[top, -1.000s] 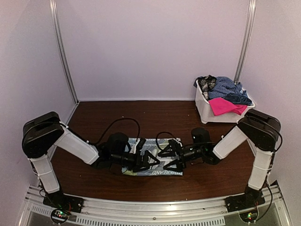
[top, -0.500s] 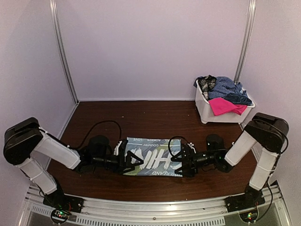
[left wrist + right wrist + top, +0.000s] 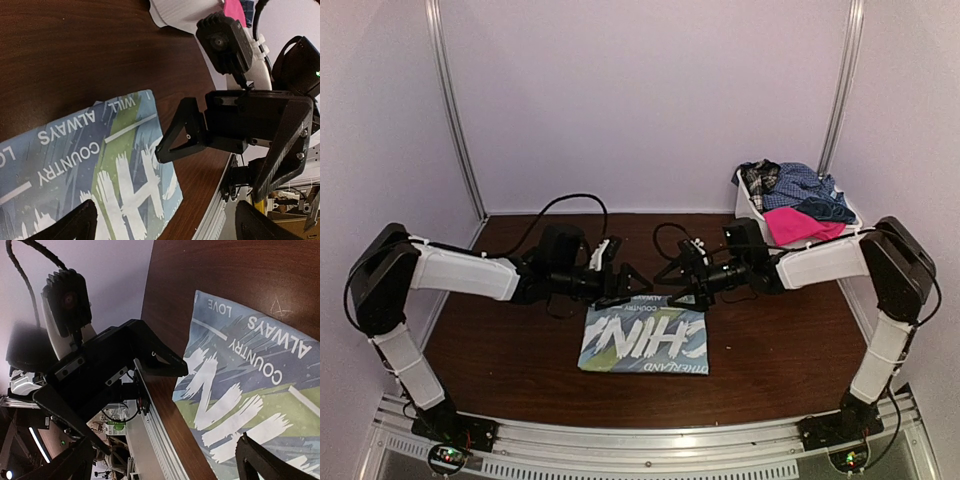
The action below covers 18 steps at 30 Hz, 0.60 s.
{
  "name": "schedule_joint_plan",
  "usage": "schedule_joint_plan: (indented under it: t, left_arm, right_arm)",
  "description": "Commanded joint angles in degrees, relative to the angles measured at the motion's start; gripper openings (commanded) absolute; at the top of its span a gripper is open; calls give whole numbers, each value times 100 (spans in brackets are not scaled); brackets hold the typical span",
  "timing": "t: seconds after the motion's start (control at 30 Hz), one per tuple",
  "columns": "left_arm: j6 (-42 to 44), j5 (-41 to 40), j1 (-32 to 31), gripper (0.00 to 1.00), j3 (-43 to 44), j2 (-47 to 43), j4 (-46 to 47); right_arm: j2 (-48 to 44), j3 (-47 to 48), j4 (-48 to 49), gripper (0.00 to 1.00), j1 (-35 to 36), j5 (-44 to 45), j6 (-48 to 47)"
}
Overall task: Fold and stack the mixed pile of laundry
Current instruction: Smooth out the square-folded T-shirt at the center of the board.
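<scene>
A folded light blue T-shirt (image 3: 643, 340) with white lettering lies flat on the dark wood table, in front of both arms. My left gripper (image 3: 630, 287) and right gripper (image 3: 677, 285) face each other just above its far edge, both open and holding nothing. The left wrist view shows the T-shirt (image 3: 90, 170) below my open left gripper (image 3: 166, 212), with the right gripper (image 3: 225, 125) opposite. The right wrist view shows the T-shirt (image 3: 250, 385) and my open right gripper (image 3: 165, 450). The mixed laundry pile (image 3: 795, 200) sits in a basket: pink piece (image 3: 790, 226), blue check shirt (image 3: 792, 184), plaid piece (image 3: 757, 178).
The white plastic basket (image 3: 757, 238) stands at the back right corner against the wall. A metal rail (image 3: 640, 440) runs along the table's near edge. Pale walls close in the left, back and right sides. Black cables loop over both forearms.
Both grippers, open throughout, lifted from the T-shirt's left and right sides and moved back to meet above its far edge. The shirt now lies uncovered.
</scene>
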Motion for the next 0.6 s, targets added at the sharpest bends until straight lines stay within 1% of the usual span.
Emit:
schedule_joint_plan:
  t: [0.0,0.13,0.3,0.4,0.47,0.57]
  left_arm:
    - [287,203,318,98,344,808,137]
    - [238,185,704,98,251,1148,442]
    - [307,188,1137,98,-55,1246,476]
    - [414,190,1333,98,-245,1098,395]
    - [588,142,1410,98,-308,841,238]
    - [1456,-282,1369,98,-157,154,-510]
  right_arm:
    - [917,660,-18,100,-75,27,-88]
    - [1526,947,58,100,-299,31,-174]
    - [1808,684,240,100,-774,-8,-228]
    - [1735,535,175,98,-965,-58,-309]
    - [1487,482,72,98,-1049,-95,-334]
    - [909,515,-503,98,-1121,-36,-596]
